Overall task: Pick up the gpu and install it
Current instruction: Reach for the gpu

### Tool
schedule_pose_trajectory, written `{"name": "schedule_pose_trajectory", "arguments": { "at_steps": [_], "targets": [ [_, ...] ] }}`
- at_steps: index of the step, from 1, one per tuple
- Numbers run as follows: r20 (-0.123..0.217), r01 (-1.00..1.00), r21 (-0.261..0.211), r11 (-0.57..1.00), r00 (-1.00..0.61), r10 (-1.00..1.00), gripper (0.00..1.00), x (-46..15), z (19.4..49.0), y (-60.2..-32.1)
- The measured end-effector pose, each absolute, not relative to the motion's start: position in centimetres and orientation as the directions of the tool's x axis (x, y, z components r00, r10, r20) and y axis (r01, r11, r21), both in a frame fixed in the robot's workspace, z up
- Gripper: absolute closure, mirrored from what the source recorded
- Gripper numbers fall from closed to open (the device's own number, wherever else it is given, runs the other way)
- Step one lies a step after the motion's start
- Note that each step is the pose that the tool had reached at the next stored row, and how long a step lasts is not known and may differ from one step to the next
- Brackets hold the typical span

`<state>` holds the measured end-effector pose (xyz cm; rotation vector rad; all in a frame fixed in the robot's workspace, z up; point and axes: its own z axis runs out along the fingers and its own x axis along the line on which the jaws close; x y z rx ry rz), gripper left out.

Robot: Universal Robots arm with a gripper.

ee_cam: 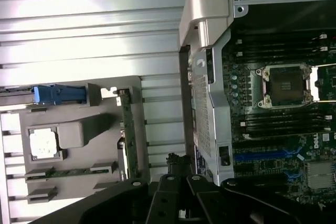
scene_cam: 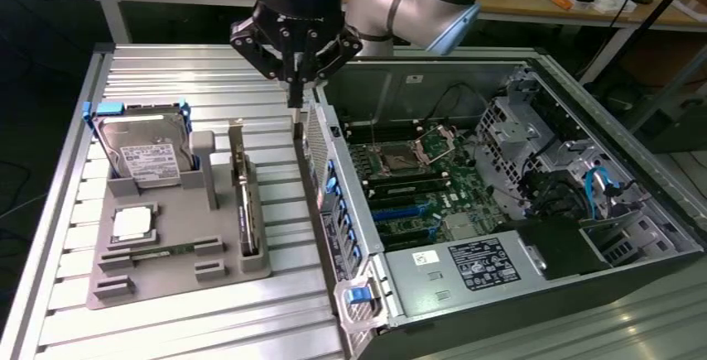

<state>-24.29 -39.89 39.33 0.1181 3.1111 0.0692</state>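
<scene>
Gripper [scene_cam: 295, 102] fingers are pinched fully together with nothing between them, hanging at the outer corner of the open computer case [scene_cam: 574, 310], so close to its perforated rear wall [scene_cam: 320, 153] that I can't tell whether they touch it. A knock against that wall looks like the biggest risk to me, and just outside the case the grey holder tray [scene_cam: 165, 281] could be shoved by the closed tips. The gpu [scene_cam: 247, 211] stands on edge in that tray, untouched, and closed fingers would press on its thin top edge rather than straddle it, likely tilting it.
</scene>
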Motion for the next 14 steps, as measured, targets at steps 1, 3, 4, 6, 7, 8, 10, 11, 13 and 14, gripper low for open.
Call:
{"name": "schedule_pose_trajectory", "arguments": {
  "at_steps": [1,3,4,6,7,8,10,11,13,14],
  "targets": [
    [-0.026,0.075,0.045,0.996,-0.997,0.076,0.89,-24.5,39.3,-39.9],
    [-0.026,0.075,0.046,0.996,-0.997,0.076,0.89,-25.1,39.3,-39.9],
    [-0.026,0.075,0.046,0.996,-0.997,0.076,0.89,-25.4,39.3,-39.9],
    [-0.026,0.075,0.046,0.996,-0.997,0.076,0.89,-26.1,39.3,-39.9],
    [-0.026,0.075,0.046,0.996,-0.997,0.076,0.89,-26.4,39.3,-39.9],
    [-0.026,0.075,0.046,0.996,-0.997,0.076,0.89,-26.7,39.3,-39.9],
    [-0.026,0.075,0.047,0.996,-0.997,0.076,0.89,-27.4,39.3,-39.9],
    [-0.026,0.075,0.047,0.996,-0.997,0.076,0.89,-27.7,39.3,-39.9],
    [-0.026,0.075,0.047,0.996,-0.997,0.076,0.89,-28.3,39.3,-39.9],
    [-0.026,0.075,0.047,0.996,-0.997,0.076,0.89,-28.6,39.3,-39.9]
  ]
}}
